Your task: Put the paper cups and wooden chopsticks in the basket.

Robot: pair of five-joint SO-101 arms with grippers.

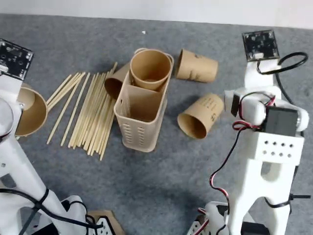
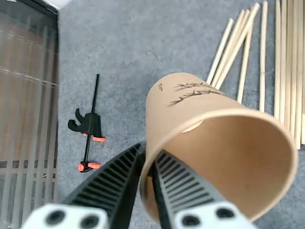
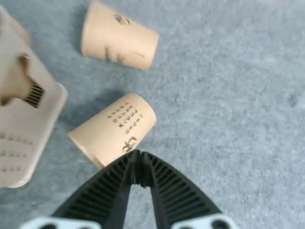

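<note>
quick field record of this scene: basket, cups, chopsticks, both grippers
basket: upright mid-table, two compartments
cup in basket: upright, far compartment
leaning cup: on its side against the basket's left
far right cup: on its side, apart from the basket
near right cup: on its side
chopsticks: flat on the table left of the basket, none inside
left gripper: shut on held cup
right gripper: shut, empty, close to the near right cup

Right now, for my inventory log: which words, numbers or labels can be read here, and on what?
On the held paper cup, in the left gripper: dark brush-like marks, not readable.
On the lying cup by the right gripper: small dark print, too blurred to read.
On the far cup: dark print, also too blurred.
On the basket: no text visible.
</note>
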